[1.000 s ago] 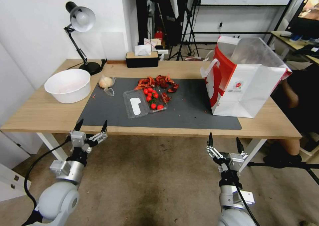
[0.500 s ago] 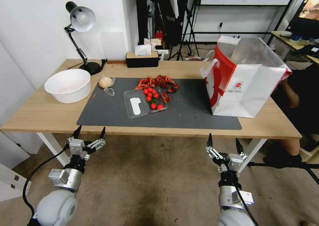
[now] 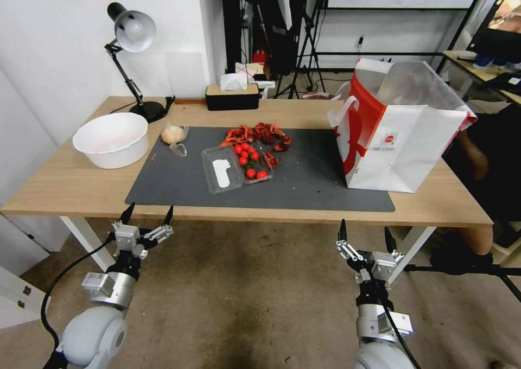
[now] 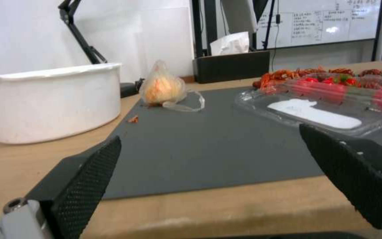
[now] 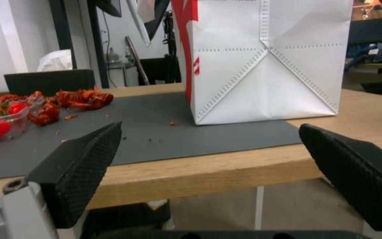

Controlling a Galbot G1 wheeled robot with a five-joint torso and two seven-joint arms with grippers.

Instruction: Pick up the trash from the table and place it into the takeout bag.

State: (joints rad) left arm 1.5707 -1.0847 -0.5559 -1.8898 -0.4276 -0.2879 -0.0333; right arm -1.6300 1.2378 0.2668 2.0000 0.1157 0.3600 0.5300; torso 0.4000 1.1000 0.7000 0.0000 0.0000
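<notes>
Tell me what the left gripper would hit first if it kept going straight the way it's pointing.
Probably nothing at once: the left gripper, fingers open, points low over the table and mat; the clear tray lies off to one side.

Upper right of the head view, the takeout bag (image 3: pixel 404 149) is white with red side panels, a small red logo and a silvery lining. At centre, a dark grey mat (image 3: pixel 304 187) lies on the light-wood table (image 3: pixel 59 187). Red tomatoes (image 3: pixel 248 160) sit in a clear tray (image 3: pixel 223 171). Left, the bowl (image 3: pixel 111 139) is white. The tissue box (image 3: pixel 232 99) is black.
</notes>
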